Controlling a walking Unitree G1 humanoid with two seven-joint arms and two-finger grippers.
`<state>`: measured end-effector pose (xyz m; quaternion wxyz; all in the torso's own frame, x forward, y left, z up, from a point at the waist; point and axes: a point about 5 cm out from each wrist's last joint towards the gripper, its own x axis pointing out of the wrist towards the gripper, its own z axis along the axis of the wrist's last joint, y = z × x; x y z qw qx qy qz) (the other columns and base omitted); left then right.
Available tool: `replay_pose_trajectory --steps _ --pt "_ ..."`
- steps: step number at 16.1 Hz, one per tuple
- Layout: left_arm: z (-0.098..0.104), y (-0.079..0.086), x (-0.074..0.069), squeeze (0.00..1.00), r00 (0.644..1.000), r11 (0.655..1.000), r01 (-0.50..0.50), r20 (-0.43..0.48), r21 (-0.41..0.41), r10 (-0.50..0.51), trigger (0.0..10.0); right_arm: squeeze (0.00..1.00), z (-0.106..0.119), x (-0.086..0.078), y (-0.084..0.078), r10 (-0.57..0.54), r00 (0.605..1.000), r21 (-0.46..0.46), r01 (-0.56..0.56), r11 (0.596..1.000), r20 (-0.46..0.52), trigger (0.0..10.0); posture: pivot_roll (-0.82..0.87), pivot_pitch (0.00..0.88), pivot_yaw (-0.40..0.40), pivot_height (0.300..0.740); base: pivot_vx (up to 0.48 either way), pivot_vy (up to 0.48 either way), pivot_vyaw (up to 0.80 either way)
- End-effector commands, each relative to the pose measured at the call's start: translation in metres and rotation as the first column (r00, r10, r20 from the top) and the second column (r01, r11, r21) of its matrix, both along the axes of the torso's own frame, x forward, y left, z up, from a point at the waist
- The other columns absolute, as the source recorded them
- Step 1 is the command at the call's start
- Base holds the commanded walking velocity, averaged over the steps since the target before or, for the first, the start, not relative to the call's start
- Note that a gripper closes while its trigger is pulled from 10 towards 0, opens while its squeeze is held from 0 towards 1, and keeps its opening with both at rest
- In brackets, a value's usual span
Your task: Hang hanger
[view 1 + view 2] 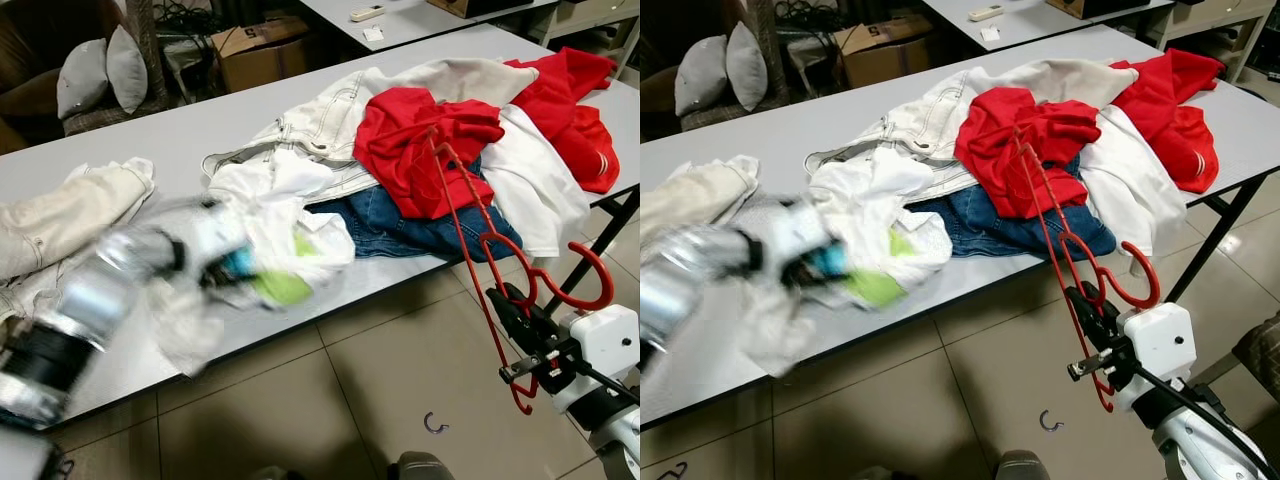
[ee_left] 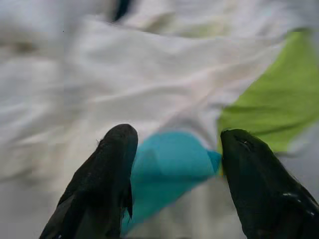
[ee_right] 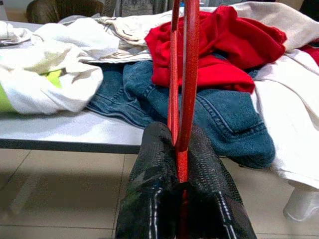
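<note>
Two black fingers of the right gripper (image 1: 1092,318) clamp the thin red wire hanger (image 1: 1060,250); the left gripper (image 2: 172,164), fingers spread, reaches the crumpled white printed shirt (image 1: 285,230)

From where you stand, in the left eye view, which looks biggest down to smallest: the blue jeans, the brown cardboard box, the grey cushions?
1. Blue denim jeans, though partly covered by clothes.
2. Brown cardboard box.
3. Pair of grey cushions, close to the box in apparent size; both sit farther away, so that ranking is unsure.

Clothes crowd the table; open floor on my near side.
I see bare table (image 1: 190,130) beyond the white garment (image 1: 285,215), while red shirts (image 1: 425,140) and jeans (image 1: 400,225) pile before the red hanger (image 1: 480,240) clamped in my right gripper (image 1: 520,335).
</note>
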<state>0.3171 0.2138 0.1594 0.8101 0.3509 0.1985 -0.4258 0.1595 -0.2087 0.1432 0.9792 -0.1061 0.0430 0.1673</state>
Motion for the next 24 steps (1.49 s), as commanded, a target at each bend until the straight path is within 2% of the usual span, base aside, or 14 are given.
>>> replay_pose_trajectory --steps 1,4,6,7,8,10,12,13,14,16,17,18,19,24 --pt "0.009 0.018 0.004 0.0 0.997 0.997 -0.058 0.05 0.053 0.056 10.0 0.0 0.002 0.0 0.001 0.004 1.0 0.002 -0.004 1.0 0.014 10.0 -0.25 0.0 0.132 0.74 0.0 0.0 0.0" --pt "0.017 0.043 0.011 0.0 0.981 0.982 -0.149 0.145 0.119 0.132 10.0 0.0 0.002 0.001 0.002 0.005 1.0 0.005 -0.005 1.0 0.015 10.0 -0.25 0.0 0.132 0.74 0.0 0.0 0.0" --pt "0.026 0.051 0.018 0.0 0.95 0.971 -0.225 0.242 0.083 0.199 10.0 0.0 0.001 0.001 0.002 0.003 1.0 0.006 -0.003 1.0 0.015 10.0 -0.25 0.0 0.133 0.74 0.0 0.0 0.0" --pt "0.034 0.036 0.024 0.0 0.939 0.971 -0.218 0.249 -0.101 0.237 10.0 0.0 0.001 0.0 0.002 0.001 1.0 0.006 -0.001 1.0 0.013 10.0 -0.25 0.0 0.134 0.74 0.0 0.0 0.0" --pt "0.033 0.001 0.017 0.0 0.984 0.945 -0.073 0.133 -0.319 0.12 10.0 0.0 0.001 -0.001 0.003 0.001 1.0 0.007 -0.001 1.0 0.012 10.0 -0.25 0.0 0.136 0.74 0.0 0.0 0.0" --pt "0.019 -0.033 -0.002 0.0 0.997 0.894 0.06 -0.008 -0.444 -0.071 10.0 0.0 0.001 -0.001 0.002 0.001 1.0 0.007 -0.001 1.0 0.011 10.0 -0.25 0.0 0.139 0.74 0.0 0.0 0.0" --pt "0.008 -0.046 -0.015 0.0 0.984 0.885 0.098 -0.089 -0.455 -0.154 10.0 0.0 0.001 -0.001 0.003 0.002 1.0 0.007 -0.002 1.0 0.01 10.0 -0.25 0.0 0.14 0.74 0.0 0.0 0.0" --pt "-0.01 -0.05 -0.024 0.0 0.97 0.921 0.12 -0.152 -0.37 -0.187 10.0 0.0 0.001 -0.001 0.003 0.003 1.0 0.007 -0.003 1.0 0.007 10.0 -0.25 0.0 0.14 0.74 0.0 0.0 0.0" --pt "-0.01 -0.05 -0.024 0.0 0.97 0.921 0.12 -0.152 -0.37 -0.187 10.0 0.0 0.001 -0.001 0.003 0.003 1.0 0.007 -0.003 1.0 0.007 10.0 -0.25 0.0 0.14 0.74 0.0 0.0 0.0" --pt "-0.024 -0.049 -0.029 0.0 0.97 0.951 0.125 -0.165 -0.283 -0.177 10.0 0.0 0.001 -0.002 0.003 0.005 1.0 0.007 -0.005 1.0 0.005 10.0 -0.25 0.0 0.137 0.74 0.0 0.0 0.0" --pt "-0.036 -0.045 -0.032 0.0 0.974 0.974 0.125 -0.166 -0.189 -0.157 9.2 0.0 0.001 -0.002 0.003 0.007 1.0 0.009 -0.007 1.0 0.005 10.0 -0.25 0.0 0.138 0.74 0.0 0.0 0.0" --pt "-0.039 -0.045 -0.035 0.0 0.971 0.978 0.126 -0.179 -0.167 -0.156 3.4 0.0 0.001 -0.001 0.004 0.009 1.0 0.009 -0.009 1.0 0.005 10.0 -0.25 0.0 0.138 0.74 0.0 0.0 0.0" --pt "-0.042 -0.046 -0.035 0.0 0.975 0.984 0.118 -0.171 -0.134 -0.141 0.0 0.0 0.001 -0.001 0.004 0.012 1.0 0.009 -0.012 1.0 0.006 10.0 -0.25 0.0 0.139 0.74 0.0 0.0 0.0" --pt "-0.034 -0.047 -0.028 0.0 0.989 0.98 0.111 -0.082 -0.164 -0.125 0.0 0.0 -0.001 -0.001 0.005 0.023 1.0 0.01 -0.023 1.0 0.004 10.0 -0.25 0.0 0.139 0.74 0.0 0.0 0.0"
